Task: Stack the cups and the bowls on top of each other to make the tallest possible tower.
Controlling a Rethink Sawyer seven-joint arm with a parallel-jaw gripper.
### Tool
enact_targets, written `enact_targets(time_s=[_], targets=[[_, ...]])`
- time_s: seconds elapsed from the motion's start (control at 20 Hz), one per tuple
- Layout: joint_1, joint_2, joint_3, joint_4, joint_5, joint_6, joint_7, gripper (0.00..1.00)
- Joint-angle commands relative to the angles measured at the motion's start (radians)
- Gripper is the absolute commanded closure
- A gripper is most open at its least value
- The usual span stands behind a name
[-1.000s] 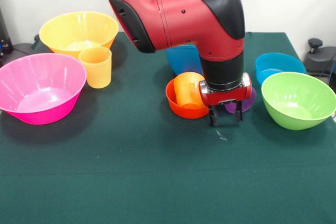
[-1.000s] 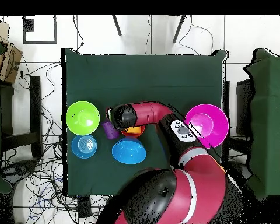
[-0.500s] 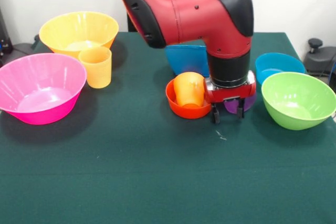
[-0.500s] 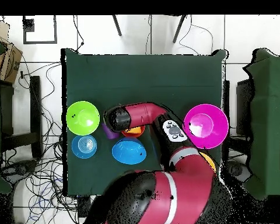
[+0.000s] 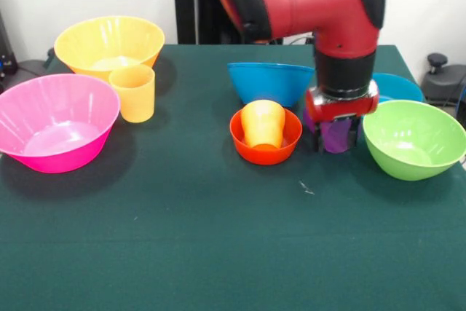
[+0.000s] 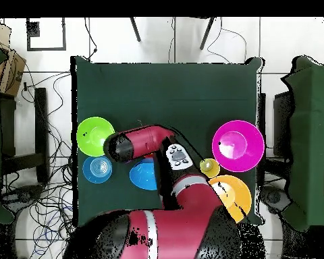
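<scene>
Currently the tower (image 5: 265, 133) is the small glossy red-orange plastic bowl (image 5: 251, 145) with the tapered orange plastic cup (image 5: 263, 123) seated in it, tilted slightly, near the middle of the green-covered table (image 5: 218, 238). Just beside it, toward the table's right edge in the front view, lies the small purple plastic cup (image 5: 337, 135), on its side.

Gripper (image 5: 336, 143) hangs over the purple cup with a dark finger showing on each side of it. Whether the fingers are pressing the cup or merely flanking it cannot be told from either view.

Surroundings:
- medium blue plastic bowl (image 5: 271, 81), behind the tower
- lime green plastic bowl (image 5: 413, 138), close to the cup on its far side from the tower
- small blue plastic bowl (image 5: 397, 87), partly hidden behind the arm
- big pink plastic bowl (image 5: 54, 121), big yellow plastic bowl (image 5: 109, 44) and yellow-orange plastic cup (image 5: 133, 92), grouped at the left edge

Risks, judged:
- The space is tight. A sideways move could nudge the lime bowl or knock the red-orange bowl and topple the tilted orange cup.
- A shallow or off-centre grip on the tapered, glossy wall could let the purple cup slip on lifting.
</scene>
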State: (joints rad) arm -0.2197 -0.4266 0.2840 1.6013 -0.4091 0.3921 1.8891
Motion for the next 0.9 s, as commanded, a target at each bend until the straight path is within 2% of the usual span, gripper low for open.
enact_targets(time_s=[0.05,0.35,0.65,0.9], targets=[[0.073,-0.048,-0.057,0.116,0.058,-0.079,0.259,0.0],[0.136,-0.091,-0.083,0.163,0.121,-0.084,0.328,0.0],[0.212,-0.074,-0.125,0.197,0.161,-0.174,0.424,0.0],[0.217,-0.062,-0.123,0.205,0.184,-0.205,0.423,0.0]])
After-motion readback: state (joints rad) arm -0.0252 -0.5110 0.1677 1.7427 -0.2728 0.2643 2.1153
